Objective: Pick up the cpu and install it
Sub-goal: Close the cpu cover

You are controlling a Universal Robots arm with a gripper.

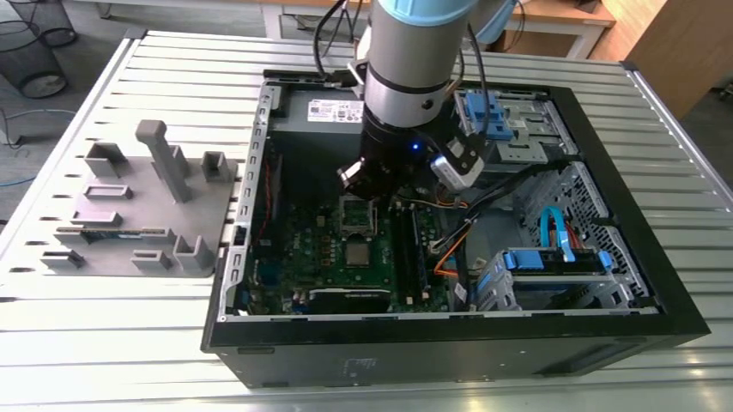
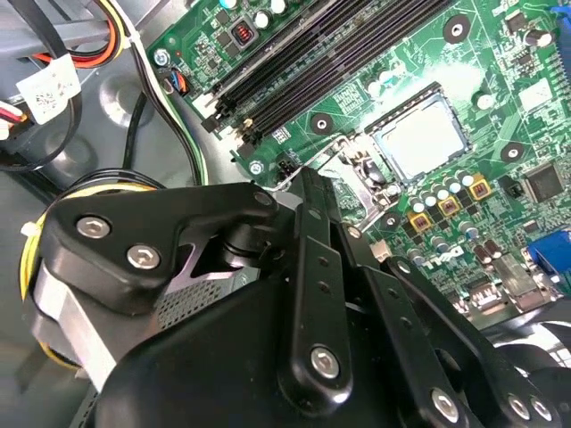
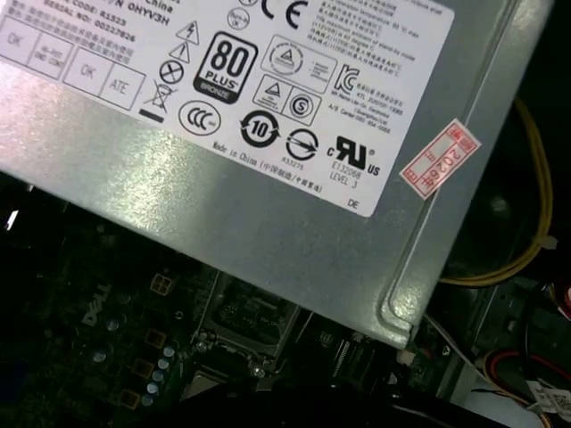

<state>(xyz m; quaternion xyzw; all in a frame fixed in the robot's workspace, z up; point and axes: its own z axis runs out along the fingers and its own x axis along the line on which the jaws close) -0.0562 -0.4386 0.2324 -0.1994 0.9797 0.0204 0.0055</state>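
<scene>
Gripper (image 1: pixel 376 184) is being held low inside the open computer case (image 1: pixel 641 330), over the motherboard (image 2: pixel 500 89) and just above the raised socket frame (image 2: pixel 342 163). Jaw state is being logged as closed; the jaws are gripping nothing.

The cpu (image 2: pixel 419 138) is being seen lying flat in the socket recess, apart from the gripper. The hinged frame is standing open between the two, and the memory slots (image 2: pixel 312 53) are running just beside the socket. In the exterior view the cpu (image 1: pixel 359 253) is showing as a dull silver square near the middle of the board. It is being judged as already placed in the socket, with the frame not yet closed over it.

The power supply (image 3: pixel 268 205) is being seen close by in the first wrist view. A grey fixture block (image 1: pixel 126 215) is standing on the slatted table (image 1: pixel 115 343), at the exterior view's left.

Handling, as judgement:
- The cpu is being rated light, thin and stiff.
- The metal top is being taken as smooth and liable to slip.
- The underside contacts and socket pins are being treated as fragile.
- Hold is being advised on two opposite edges, with the chip kept level and no skewed pressure applied.
</scene>
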